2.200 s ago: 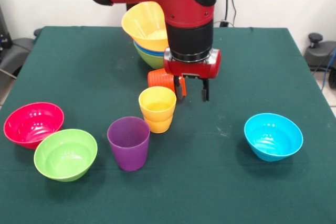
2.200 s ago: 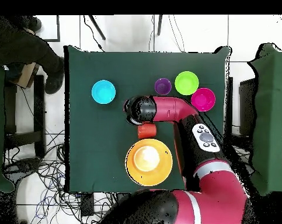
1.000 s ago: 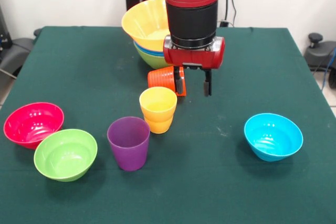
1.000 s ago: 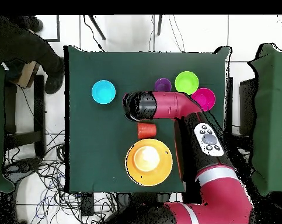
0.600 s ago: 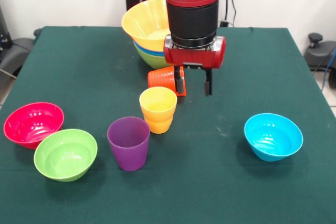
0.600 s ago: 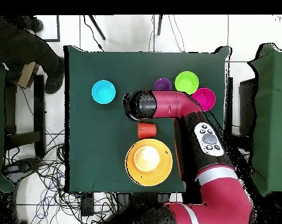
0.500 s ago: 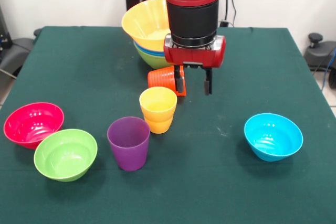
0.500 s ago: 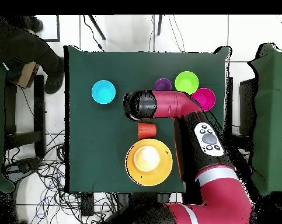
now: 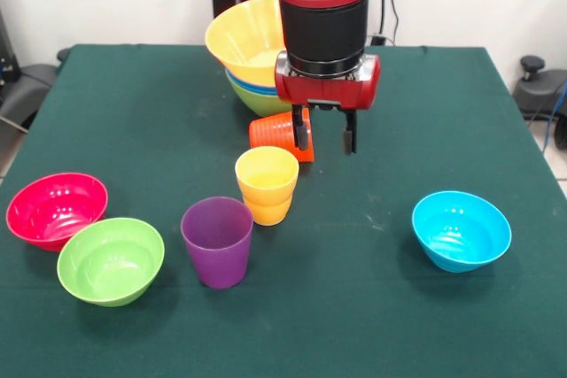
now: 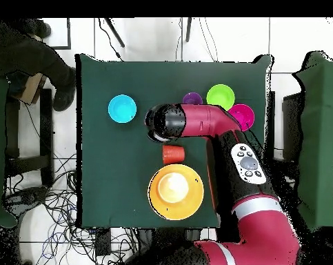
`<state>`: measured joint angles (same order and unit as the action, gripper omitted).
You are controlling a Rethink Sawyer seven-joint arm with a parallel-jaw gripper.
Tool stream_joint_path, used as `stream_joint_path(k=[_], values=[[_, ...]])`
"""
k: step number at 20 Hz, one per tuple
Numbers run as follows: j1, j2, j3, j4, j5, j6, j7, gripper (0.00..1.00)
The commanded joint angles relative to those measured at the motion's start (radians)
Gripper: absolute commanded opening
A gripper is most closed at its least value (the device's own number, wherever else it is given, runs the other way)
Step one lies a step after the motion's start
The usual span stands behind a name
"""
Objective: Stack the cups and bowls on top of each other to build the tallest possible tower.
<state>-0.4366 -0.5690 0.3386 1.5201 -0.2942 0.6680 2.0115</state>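
The ribbed orange-red cup (image 9: 275, 134) (image 10: 173, 154) lies on its side in front of the tower (image 9: 252, 59), where a wide orange-yellow bowl (image 9: 246, 38) (image 10: 176, 192) sits tilted over blue rims and a green bowl (image 9: 258, 98). My gripper (image 9: 324, 140) hangs open and empty just right of that cup; its left finger (image 9: 300, 134) overlaps the cup's end, and I cannot tell whether they touch. The yellow cup (image 9: 266, 184) and purple cup (image 9: 217, 241) (image 10: 192, 100) stand upright nearer the front. In the overhead view the arm hides the gripper and the yellow cup.
A pink-red bowl (image 9: 55, 209) (image 10: 240, 117) and a small green bowl (image 9: 111, 260) (image 10: 220, 97) sit together at the front left. A light-blue bowl (image 9: 461, 230) (image 10: 122, 109) stands alone at the front right. A person sits at the overhead view's top left.
My gripper has risen slightly and stayed open beside the lying orange-red cup. The cups and bowls have not moved.
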Motion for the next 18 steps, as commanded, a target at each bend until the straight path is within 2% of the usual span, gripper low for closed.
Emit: stream_joint_path(k=[1, 10, 14, 18], values=[[-0.019, 0.057, 0.075, -0.069, -0.071, 0.090, -0.210, 1.00], [-0.033, 0.121, 0.082, -0.164, -0.103, 0.128, -0.280, 1.00], [-0.047, 0.140, 0.086, -0.178, -0.112, 0.132, -0.298, 1.00], [-0.061, 0.130, 0.083, -0.154, -0.123, 0.131, -0.303, 1.00]])
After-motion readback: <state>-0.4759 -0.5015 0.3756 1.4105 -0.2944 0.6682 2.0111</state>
